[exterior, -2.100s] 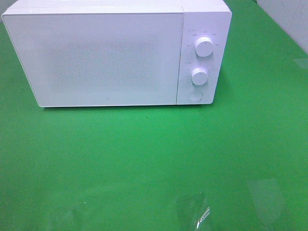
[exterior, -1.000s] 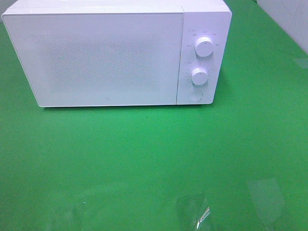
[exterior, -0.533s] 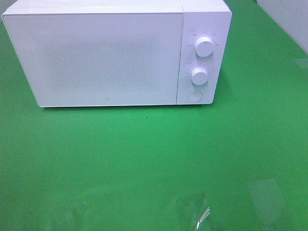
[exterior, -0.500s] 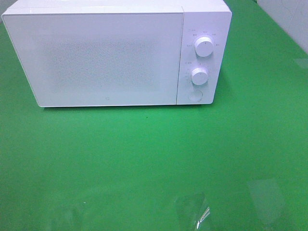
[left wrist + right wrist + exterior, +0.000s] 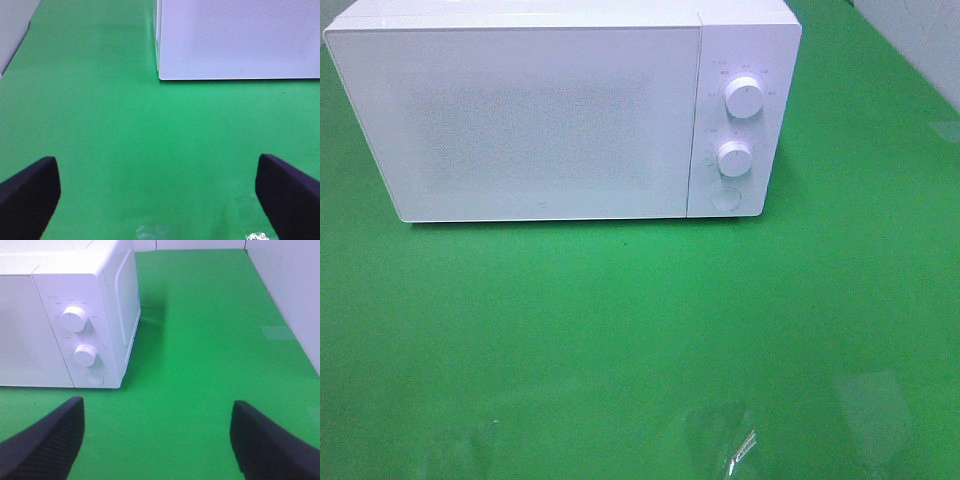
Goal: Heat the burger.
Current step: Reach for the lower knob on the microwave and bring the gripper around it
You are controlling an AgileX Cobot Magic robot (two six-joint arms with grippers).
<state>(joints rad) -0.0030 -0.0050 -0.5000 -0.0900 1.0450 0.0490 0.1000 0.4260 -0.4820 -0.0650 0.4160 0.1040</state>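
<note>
Only faint, unreadable marks ring the microwave (image 5: 560, 115) dials (image 5: 744, 98); both arms' jaws gape empty.

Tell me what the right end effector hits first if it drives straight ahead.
Probably nothing soon: the open right end effector faces bare green tabletop, passing beside the white microwave oven toward the pale wall, though depth is unclear.

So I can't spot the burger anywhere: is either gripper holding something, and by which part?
Nothing is held. The left gripper and right gripper are both open over bare green table.
</note>
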